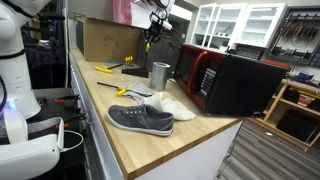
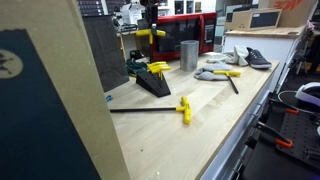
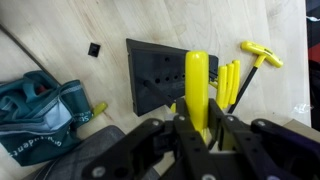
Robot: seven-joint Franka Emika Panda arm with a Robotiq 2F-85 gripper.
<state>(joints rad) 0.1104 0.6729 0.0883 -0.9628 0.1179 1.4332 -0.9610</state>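
Wrist view: my end effector (image 3: 203, 128) is pinched on the yellow T-handle key (image 3: 198, 85), with a dark finger pressed on each side of the handle. Directly beneath it is the black holder block (image 3: 160, 75), its top drilled with rows of small holes. Several more yellow keys (image 3: 230, 85) stand bunched at one end of the block, and a loose yellow key (image 3: 258, 55) lies on the pale wooden bench (image 3: 280, 110) just beyond them. A green pouch (image 3: 40, 115) lies on the other side, well apart from the block.

In both exterior views the arm hangs over the far end of the bench with the key's handle gripped well above the block (image 2: 150, 80). A metal cup (image 2: 189, 54) stands near the block, a long black-shafted key (image 2: 150, 109) lies by itself towards the camera, and a grey shoe (image 1: 140, 118) rests near the bench's front edge beside a red and black microwave (image 1: 225, 80).

I judge this to be the release stage: the key's shaft already stands in the rack. The next move calls for opening the gripper and leaving the key standing in the rack.
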